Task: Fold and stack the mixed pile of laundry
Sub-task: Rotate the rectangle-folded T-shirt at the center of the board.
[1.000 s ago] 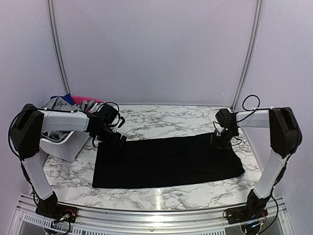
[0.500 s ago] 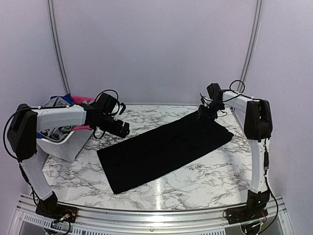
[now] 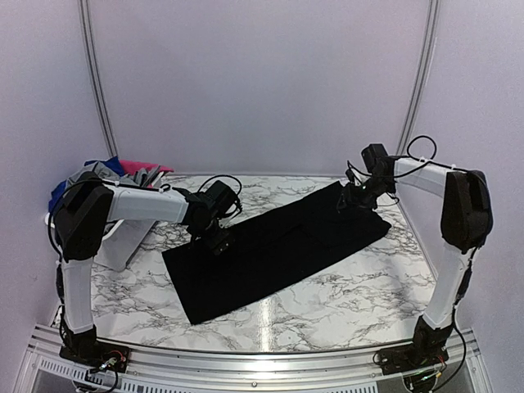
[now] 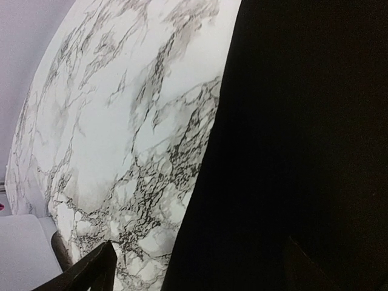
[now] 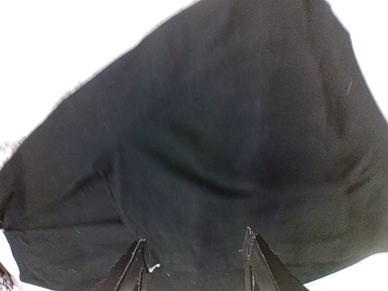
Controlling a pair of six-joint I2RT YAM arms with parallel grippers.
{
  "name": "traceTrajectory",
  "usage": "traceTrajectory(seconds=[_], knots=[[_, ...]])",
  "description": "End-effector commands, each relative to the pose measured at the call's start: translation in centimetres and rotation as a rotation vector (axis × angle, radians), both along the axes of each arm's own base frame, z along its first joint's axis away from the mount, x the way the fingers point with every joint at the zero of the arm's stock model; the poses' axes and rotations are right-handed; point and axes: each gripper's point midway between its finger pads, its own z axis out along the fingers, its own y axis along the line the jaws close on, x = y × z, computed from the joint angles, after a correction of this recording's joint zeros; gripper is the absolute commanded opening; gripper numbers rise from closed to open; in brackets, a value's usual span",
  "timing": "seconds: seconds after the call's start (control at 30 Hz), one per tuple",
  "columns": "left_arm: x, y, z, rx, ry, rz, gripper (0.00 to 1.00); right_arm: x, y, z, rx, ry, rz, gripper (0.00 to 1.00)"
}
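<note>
Judging the black garment [image 3: 278, 250] soft and floppy, best pinched at a corner, with left jaws spread wide, right jaws parted.

Your overhead view is evenly and softly lit, with only faint shadows. A pale glare streak lies on the marble table [image 3: 264, 315] at lower centre. The black garment [image 3: 278, 246] reads nearly featureless. Your right wrist view washes out white at upper left and lower right. Your left wrist view curves the table's edge at upper left.
</note>
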Motion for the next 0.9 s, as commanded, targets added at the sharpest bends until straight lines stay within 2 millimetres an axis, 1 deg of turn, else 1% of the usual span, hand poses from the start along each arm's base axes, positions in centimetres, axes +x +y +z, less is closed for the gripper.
traceTrajectory(seconds=[0.0, 0.03, 0.07, 0.13, 0.27, 0.4, 0.47, 0.53, 0.6, 0.7, 0.77, 0.87], knots=[[-1.5, 1.7, -1.0, 0.162, 0.008, -0.036, 0.99, -2.2, 0.3, -0.7, 0.039, 0.024, -0.011, 0.49], [-2.7, 1.7, -1.8, 0.185, 0.027, -0.053, 0.99, -2.7, 0.2, -1.2, 0.037, 0.037, -0.015, 0.49], [-3.5, 1.6, -2.0, 0.199, 0.034, -0.067, 0.99, -3.0, 0.0, -1.3, 0.034, 0.041, -0.02, 0.49], [-6.0, 2.1, -3.1, 0.23, 0.07, -0.088, 0.99, -3.7, -0.2, -1.7, 0.024, 0.05, -0.023, 0.49], [-11.1, 1.7, -4.3, 0.224, 0.147, -0.122, 0.99, -4.1, -0.6, -1.8, 0.003, 0.055, -0.025, 0.49], [-15.8, 0.4, -4.6, 0.23, 0.198, -0.146, 0.99, -4.4, -0.8, -2.1, -0.008, 0.067, -0.027, 0.49], [-17.1, -0.3, -3.7, 0.176, 0.215, -0.107, 0.99, -4.7, -0.6, -2.2, -0.007, 0.068, -0.024, 0.48], [-17.0, -0.6, -2.1, 0.098, 0.203, -0.038, 0.99, -5.0, -0.1, -2.6, -0.009, 0.069, -0.015, 0.48], [-16.2, -0.3, -0.3, 0.045, 0.177, 0.032, 0.99, -5.1, 0.6, -3.5, -0.01, 0.085, 0.003, 0.46], [-14.5, 0.9, 1.6, -0.03, 0.166, 0.16, 0.99, -4.6, 1.5, -5.2, -0.033, 0.098, 0.025, 0.44], [-13.3, 2.1, 2.8, -0.092, 0.148, 0.25, 0.99, -3.5, 1.5, -6.8, -0.068, 0.115, 0.024, 0.41], [-11.5, 4.0, 4.5, -0.178, 0.122, 0.371, 0.99, -2.3, 1.2, -9.6, -0.136, 0.164, 0.043, 0.35]])
